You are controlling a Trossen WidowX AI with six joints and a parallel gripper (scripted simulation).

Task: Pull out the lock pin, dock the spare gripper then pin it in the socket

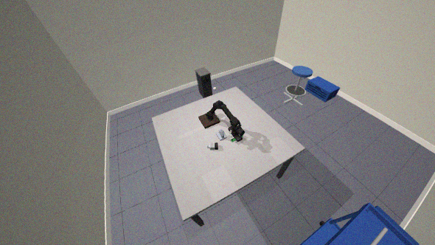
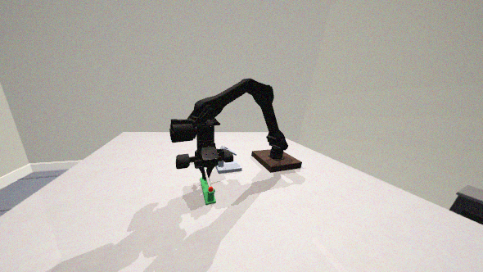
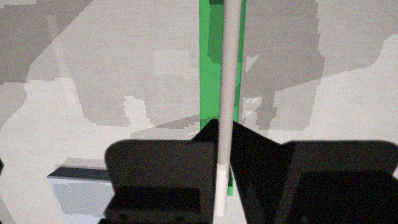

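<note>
1. Pinched on the pin (image 2: 207,179) (image 3: 229,75) is my pincer (image 1: 237,137) (image 2: 205,176) (image 3: 220,124), with its two tips pointing down. I grip the thin stick part, so the red end (image 2: 210,189) pokes out toward the near side.
2. Under the pin is a green rack (image 1: 233,139) (image 2: 205,189) (image 3: 212,90). The pin runs nearly the same way as the rack, and the red end is by its near post. I think I want to lay it there, so it won't roll off. I can't tell if it touches yet.
3. The mount (image 1: 221,135) (image 2: 230,168) (image 3: 82,195) is farther off, between the rack and my base board (image 1: 206,125) (image 2: 272,168). The pin is out of it, so I think the socket is ready for the spare gripper.
4. From above, the spare gripper (image 1: 214,146) lies on its own, to the near left of the mount. I have just one pincer, so the pin must wait someplace while I fetch that.
5. If I let go too high or crooked, the pin could tip out.
</note>
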